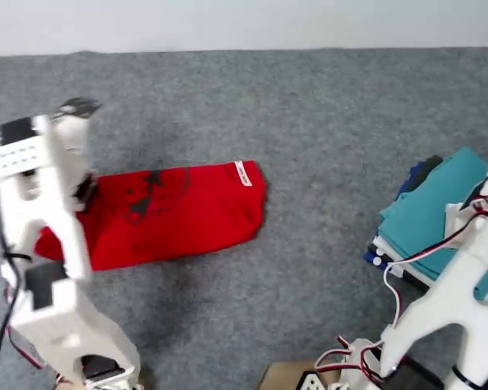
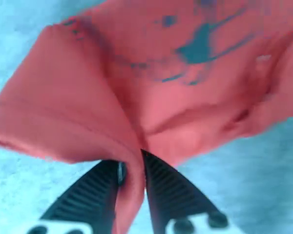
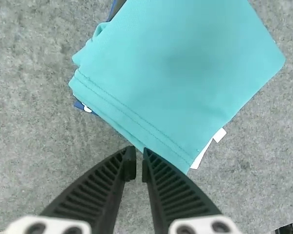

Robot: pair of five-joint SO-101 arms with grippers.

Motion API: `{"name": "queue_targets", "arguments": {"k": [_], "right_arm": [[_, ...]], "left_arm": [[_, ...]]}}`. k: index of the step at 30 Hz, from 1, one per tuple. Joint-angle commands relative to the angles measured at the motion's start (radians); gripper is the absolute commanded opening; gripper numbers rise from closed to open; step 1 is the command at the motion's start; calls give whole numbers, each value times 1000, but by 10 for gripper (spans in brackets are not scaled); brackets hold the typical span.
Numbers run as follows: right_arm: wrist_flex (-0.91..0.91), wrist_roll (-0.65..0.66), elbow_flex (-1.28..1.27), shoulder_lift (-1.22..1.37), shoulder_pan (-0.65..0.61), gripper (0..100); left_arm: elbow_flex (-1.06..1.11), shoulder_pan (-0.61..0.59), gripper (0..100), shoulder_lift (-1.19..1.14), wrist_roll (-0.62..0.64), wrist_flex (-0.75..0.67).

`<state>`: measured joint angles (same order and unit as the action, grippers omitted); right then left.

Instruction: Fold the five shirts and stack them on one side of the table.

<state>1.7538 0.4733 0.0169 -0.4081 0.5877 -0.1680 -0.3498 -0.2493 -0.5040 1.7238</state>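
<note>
Folding the red shirt: my left gripper pinches its edge, right gripper sits nearly closed, empty; next I'd carry that edge across.

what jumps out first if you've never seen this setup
The red shirt, partly folded on the grey table left of centre, with the left gripper pinching its fabric. Next, the teal shirt topping a stack at the table's right edge, the right gripper shut close beside it.
</note>
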Motion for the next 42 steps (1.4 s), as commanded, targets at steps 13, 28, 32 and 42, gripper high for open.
{"name": "queue_targets", "arguments": {"k": [13, 28, 32, 42], "right_arm": [[-1, 9, 5, -30, -5, 38], [7, 9, 3, -30, -5, 37], [7, 9, 3, -30, -5, 37], [4, 2, 3, -28, -10, 37]], "left_arm": [[-120, 626, 4, 100, 404, 26], [-550, 680, 8, -348, 489, 29], [-549, 677, 104, -341, 489, 31], [-521, 589, 196, -143, 460, 32]]}}
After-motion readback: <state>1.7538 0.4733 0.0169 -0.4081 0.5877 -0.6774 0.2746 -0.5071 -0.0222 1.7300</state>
